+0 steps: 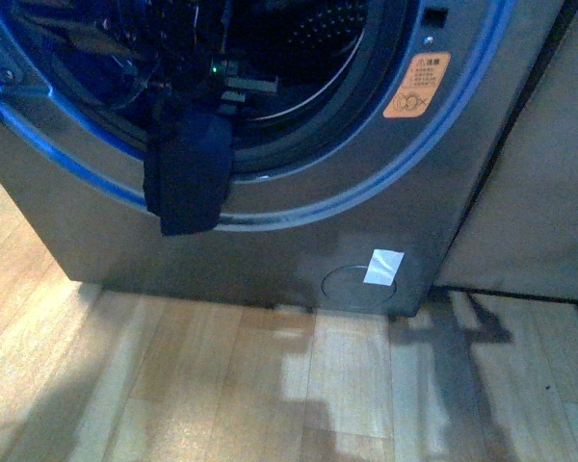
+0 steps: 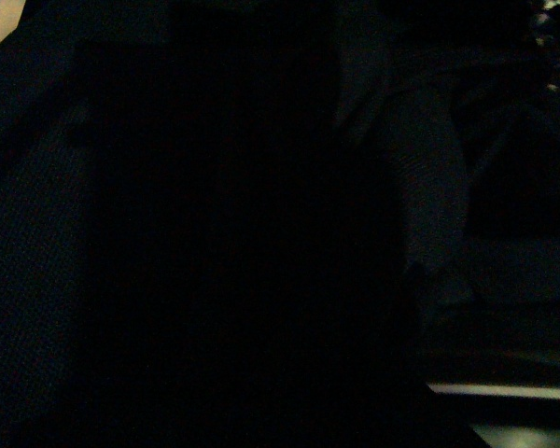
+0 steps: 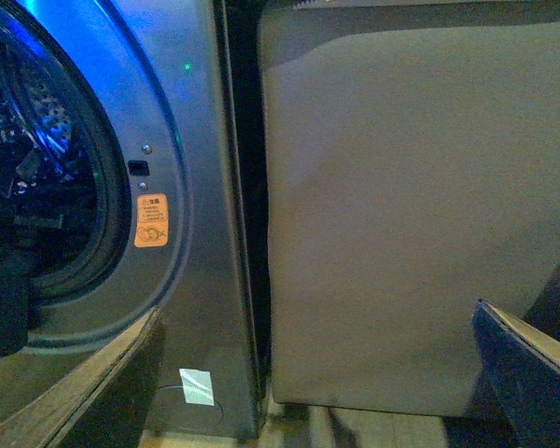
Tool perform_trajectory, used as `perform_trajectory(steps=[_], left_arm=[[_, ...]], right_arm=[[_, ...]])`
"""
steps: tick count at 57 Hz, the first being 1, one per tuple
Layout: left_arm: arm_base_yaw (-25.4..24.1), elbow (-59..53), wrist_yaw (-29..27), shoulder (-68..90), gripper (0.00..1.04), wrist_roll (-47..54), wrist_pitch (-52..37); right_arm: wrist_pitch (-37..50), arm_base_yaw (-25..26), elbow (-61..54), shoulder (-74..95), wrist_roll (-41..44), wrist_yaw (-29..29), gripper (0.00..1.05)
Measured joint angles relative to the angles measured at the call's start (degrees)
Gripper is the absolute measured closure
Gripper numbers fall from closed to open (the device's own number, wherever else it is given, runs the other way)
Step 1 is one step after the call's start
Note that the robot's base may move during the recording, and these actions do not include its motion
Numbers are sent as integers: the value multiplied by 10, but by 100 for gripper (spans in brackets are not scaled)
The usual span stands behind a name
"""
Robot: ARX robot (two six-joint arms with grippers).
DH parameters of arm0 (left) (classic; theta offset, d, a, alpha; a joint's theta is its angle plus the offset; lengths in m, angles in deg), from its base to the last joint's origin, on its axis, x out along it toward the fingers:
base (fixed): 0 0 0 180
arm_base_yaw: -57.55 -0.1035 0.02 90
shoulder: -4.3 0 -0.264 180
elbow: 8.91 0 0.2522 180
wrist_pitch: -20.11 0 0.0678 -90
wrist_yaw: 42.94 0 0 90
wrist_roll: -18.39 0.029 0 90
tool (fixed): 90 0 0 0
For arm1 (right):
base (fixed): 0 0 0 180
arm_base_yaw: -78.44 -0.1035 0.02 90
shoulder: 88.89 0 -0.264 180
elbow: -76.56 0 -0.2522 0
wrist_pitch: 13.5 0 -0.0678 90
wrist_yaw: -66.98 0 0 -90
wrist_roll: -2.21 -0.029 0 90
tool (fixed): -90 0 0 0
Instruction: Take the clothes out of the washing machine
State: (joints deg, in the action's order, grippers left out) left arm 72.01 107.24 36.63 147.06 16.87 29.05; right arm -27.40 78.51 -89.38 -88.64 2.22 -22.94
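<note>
The grey washing machine (image 1: 299,231) fills the front view with its round mouth open, and its front also shows in the right wrist view (image 3: 201,187). The clothes (image 1: 185,178), a dark navy strip, hang limp over the lower rim of the mouth, just outside the drum. My left gripper (image 1: 195,101) reaches into the dark mouth and is shut on the top of the clothes. The left wrist view is dark. My right gripper (image 3: 313,392) is open with nothing between its fingers (image 3: 93,383), facing the gap between machine and cabinet.
A beige cabinet (image 1: 539,192) stands close against the machine's right side. An orange warning sticker (image 1: 416,85) sits beside the mouth, and a white label (image 1: 382,267) by the round filter cap (image 1: 352,287). Wooden floor (image 1: 270,385) lies in front.
</note>
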Motion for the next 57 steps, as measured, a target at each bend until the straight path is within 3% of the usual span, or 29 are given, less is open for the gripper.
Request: perform_trajectory(steps=[15,30,43,57], left_arm=[[37,-231,20,-149,98,31,-137],[41,-433,49,-318,98,76,-242],[55,-549,110,-505,98,93,-236],[78,-541,153,-672,98,89,-164]], right_arm=[[0,0,0,0,0,0,7],[0,0,0,0,0,0,7],[0,0,0,0,0,0,7],[0,0,0,0,0,0,7]])
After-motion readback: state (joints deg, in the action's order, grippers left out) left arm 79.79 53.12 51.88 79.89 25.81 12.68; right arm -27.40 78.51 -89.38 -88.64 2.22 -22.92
